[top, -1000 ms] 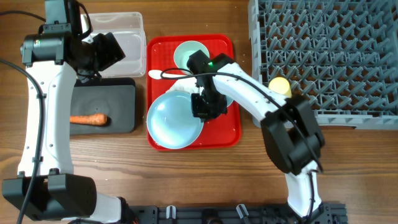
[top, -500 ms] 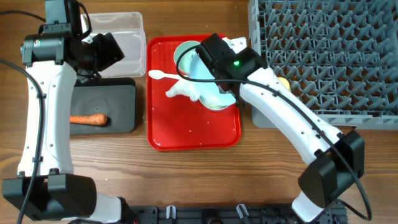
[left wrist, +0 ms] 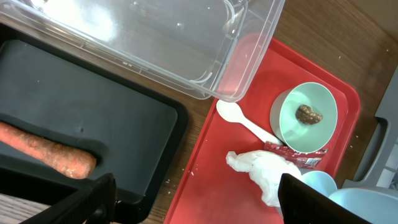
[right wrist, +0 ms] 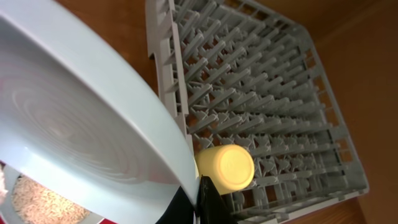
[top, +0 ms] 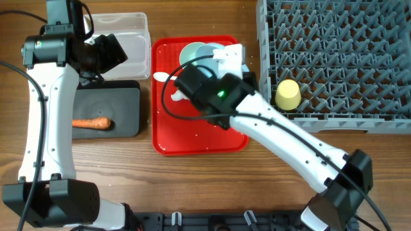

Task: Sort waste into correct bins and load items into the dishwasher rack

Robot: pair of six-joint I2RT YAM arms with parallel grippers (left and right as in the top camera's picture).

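My right gripper (right wrist: 202, 194) is shut on the rim of the round pale-blue plate (right wrist: 81, 124), holding it tilted above the red tray; in the overhead view the arm hides most of it. The yellow cup (top: 288, 94) lies in the grey rack (top: 334, 58) at its front left corner and also shows in the right wrist view (right wrist: 227, 167). The mint-green bowl (left wrist: 308, 115) holds the brown lump (left wrist: 309, 114). The napkin (left wrist: 267, 174) and red wrapper (left wrist: 292, 154) lie on the tray. The carrot (top: 92, 123) lies in the black tray (top: 122, 102). My left gripper (left wrist: 199, 205) is open and empty above the black tray's right edge.
The clear tub (top: 128, 38) stands behind the black tray. A white spoon (left wrist: 245, 121) lies on the red tray (top: 199, 142). A pale-blue bowl (left wrist: 318, 182) sits by the napkin. Rice grains (right wrist: 37, 199) show below the plate.
My right arm has lifted the plate off the front of the red tray and tilted it up. The napkin under it now shows. The left arm has not moved.
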